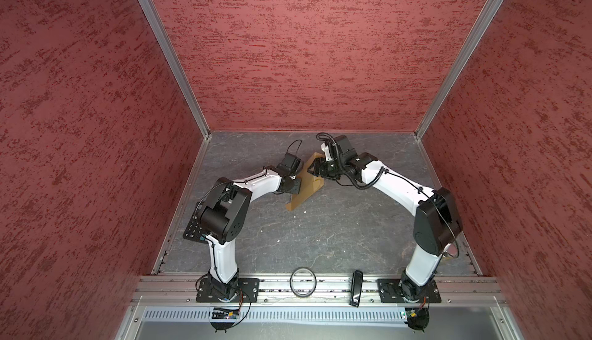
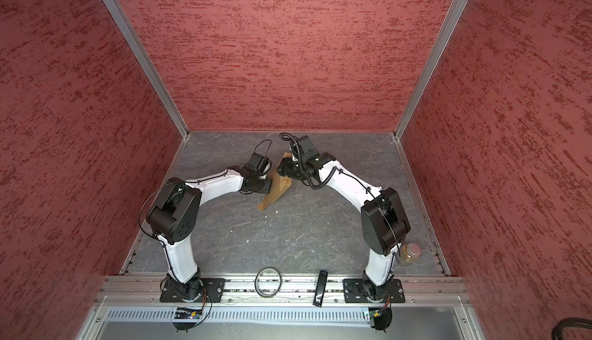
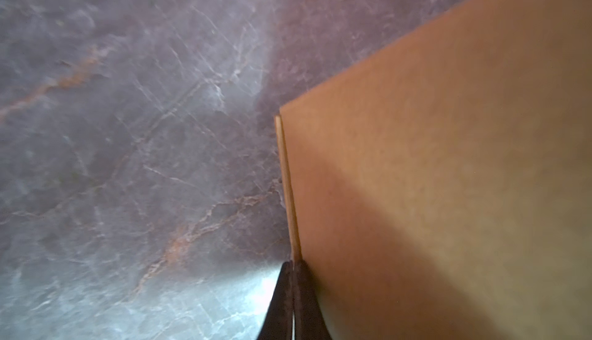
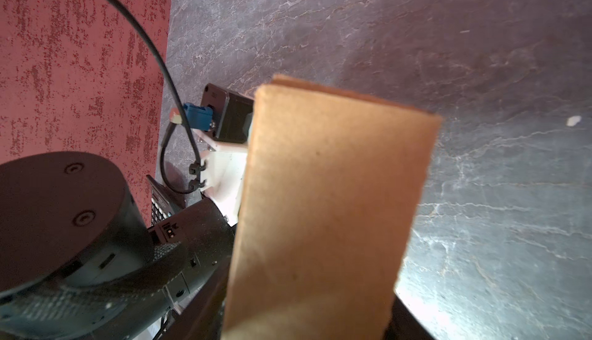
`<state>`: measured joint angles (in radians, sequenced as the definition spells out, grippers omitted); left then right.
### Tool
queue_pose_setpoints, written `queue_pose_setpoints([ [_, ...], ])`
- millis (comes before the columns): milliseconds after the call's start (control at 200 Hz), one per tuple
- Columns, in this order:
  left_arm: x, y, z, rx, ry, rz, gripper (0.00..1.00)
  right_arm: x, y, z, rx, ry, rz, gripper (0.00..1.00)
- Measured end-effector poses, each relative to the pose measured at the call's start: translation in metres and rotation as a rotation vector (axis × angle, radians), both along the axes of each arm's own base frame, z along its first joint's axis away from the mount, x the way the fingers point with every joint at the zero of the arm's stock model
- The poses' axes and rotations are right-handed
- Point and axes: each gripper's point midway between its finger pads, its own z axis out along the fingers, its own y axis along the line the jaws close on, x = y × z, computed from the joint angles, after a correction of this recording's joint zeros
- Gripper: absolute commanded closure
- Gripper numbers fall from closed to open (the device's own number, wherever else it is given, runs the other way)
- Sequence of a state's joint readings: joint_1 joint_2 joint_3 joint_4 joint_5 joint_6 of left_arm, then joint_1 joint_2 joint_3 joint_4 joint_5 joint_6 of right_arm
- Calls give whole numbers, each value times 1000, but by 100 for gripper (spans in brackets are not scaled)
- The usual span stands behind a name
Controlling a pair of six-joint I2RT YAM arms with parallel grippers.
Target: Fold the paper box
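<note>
The paper box (image 1: pixel 311 185) (image 2: pixel 279 190) is a tan cardboard piece held up off the grey table between both arms, its lower corner near the tabletop. My left gripper (image 1: pixel 299 189) (image 2: pixel 271 188) is shut on it; the left wrist view shows the two fingers (image 3: pixel 304 290) pressed together on a thin cardboard edge, with a broad panel (image 3: pixel 448 162) beside them. My right gripper (image 1: pixel 315 170) (image 2: pixel 283 167) is at the box's far upper part. In the right wrist view a flap (image 4: pixel 336 178) stands between its fingers (image 4: pixel 413 325), which are apart with their tips hidden.
Red walls close in the left, back and right sides. On the front rail lie a dark ring (image 1: pixel 303 281) and a black stick-shaped device (image 1: pixel 356 288). A brown jar (image 2: pixel 411 253) stands by the right arm's base, and a keypad (image 1: pixel 193 229) lies under the left elbow.
</note>
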<state>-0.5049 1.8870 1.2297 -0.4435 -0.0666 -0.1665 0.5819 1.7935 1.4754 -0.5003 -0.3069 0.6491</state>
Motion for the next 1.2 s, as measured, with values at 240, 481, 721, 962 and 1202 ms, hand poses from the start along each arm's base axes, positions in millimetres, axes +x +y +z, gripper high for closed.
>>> queue_pose_setpoints([
  [240, 2, -1, 12, 9, -36, 3, 93, -3, -2, -8, -4, 26, -12, 46],
  [481, 6, -2, 18, 10, -55, 6, 93, -5, -1, -15, 7, 38, -12, 42],
  [721, 5, -3, 18, 11, -56, 5, 93, -7, 1, -18, 24, 46, -4, 47],
  [962, 7, -1, 19, 22, -63, 12, 90, -6, 0, -22, 28, 52, -21, 64],
  [1202, 14, 7, 26, 13, -76, 37, 73, -6, -1, -23, 34, 41, -22, 71],
])
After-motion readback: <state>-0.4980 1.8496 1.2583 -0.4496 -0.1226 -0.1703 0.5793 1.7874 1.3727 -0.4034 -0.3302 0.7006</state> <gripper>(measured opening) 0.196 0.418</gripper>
